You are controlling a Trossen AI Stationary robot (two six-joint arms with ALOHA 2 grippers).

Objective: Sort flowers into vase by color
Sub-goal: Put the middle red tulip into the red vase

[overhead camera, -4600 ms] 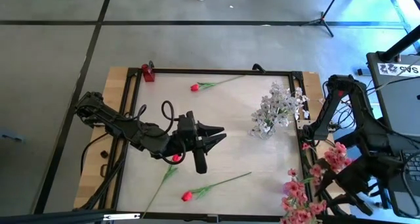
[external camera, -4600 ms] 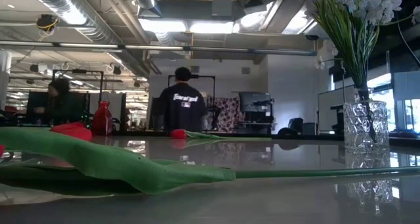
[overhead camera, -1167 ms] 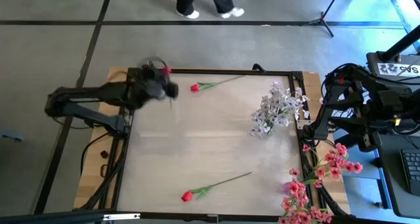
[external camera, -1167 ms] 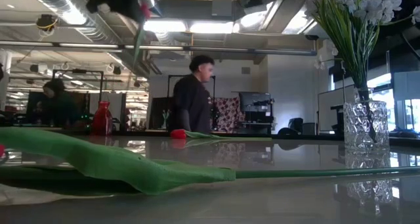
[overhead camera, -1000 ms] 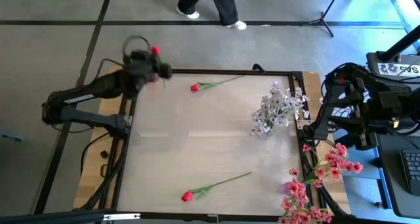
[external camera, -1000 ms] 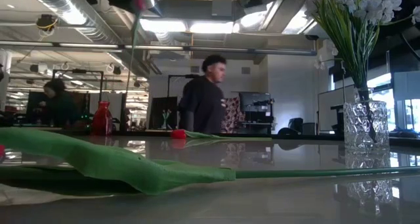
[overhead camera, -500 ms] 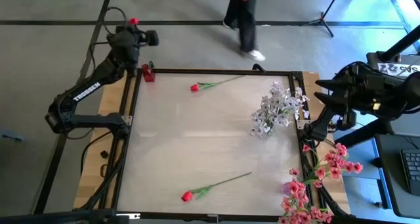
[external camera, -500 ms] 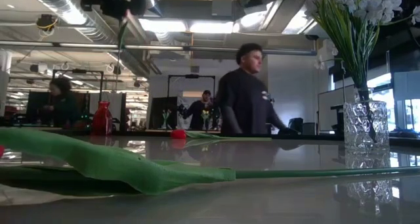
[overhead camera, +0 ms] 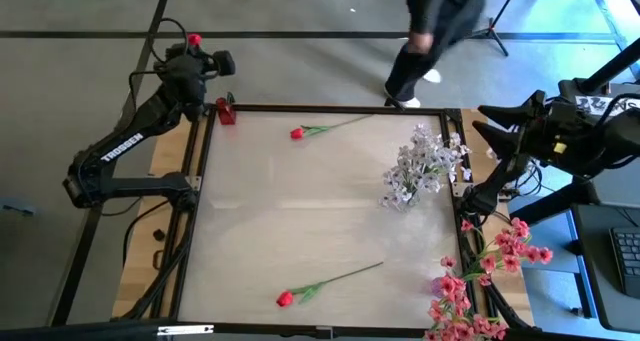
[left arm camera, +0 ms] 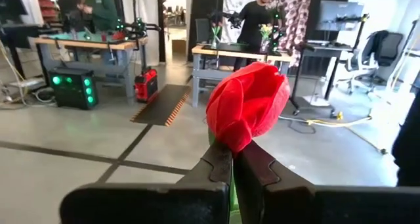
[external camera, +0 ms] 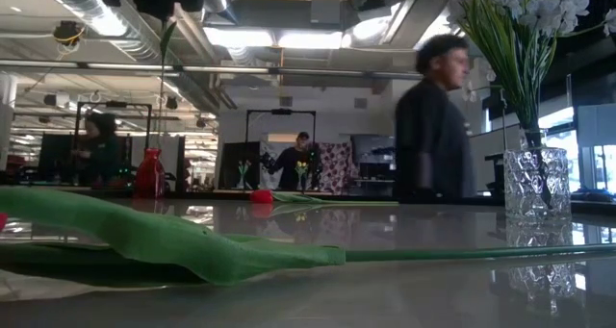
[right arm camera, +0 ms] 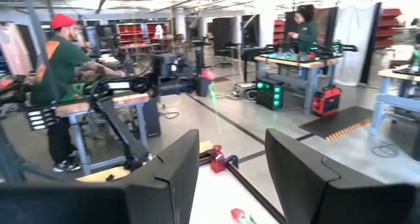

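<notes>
My left gripper (overhead camera: 197, 47) is raised high over the table's far left corner, shut on a red-bud flower (left arm camera: 248, 104). Its green stem (external camera: 165, 41) hangs down above a small red vase (overhead camera: 226, 111). Two more red flowers lie flat on the table, one at the far edge (overhead camera: 297, 133) and one near the front (overhead camera: 285, 298). White sprays (overhead camera: 418, 163) stand in a glass vase (external camera: 535, 189). Pink sprays (overhead camera: 480, 281) show at the near right corner. My right gripper (right arm camera: 231, 145) hangs open beyond the table's right edge (overhead camera: 490, 121), with nothing between its fingers. My left gripper pinches the flower's stem just under the red bud (left arm camera: 230, 148) between its two fingers. The bud stands out past the fingertips (left arm camera: 220, 159). The fingers lie about level, across the stem. The flower is lifted clear, its stem hanging below the gripper.
A black frame (overhead camera: 330, 109) runs round the tabletop. The near flower's broad green leaf (external camera: 173, 237) lies close in front of the low camera. A person (overhead camera: 435, 21) walks on the floor beyond the far edge; others stand at benches behind.
My left gripper has swung from over the left-middle of the table to a little past the far edge, carrying the red flower with its stem hanging. My right arm has risen and turned its gripper toward the table's left. The person has walked to the right behind the table.
</notes>
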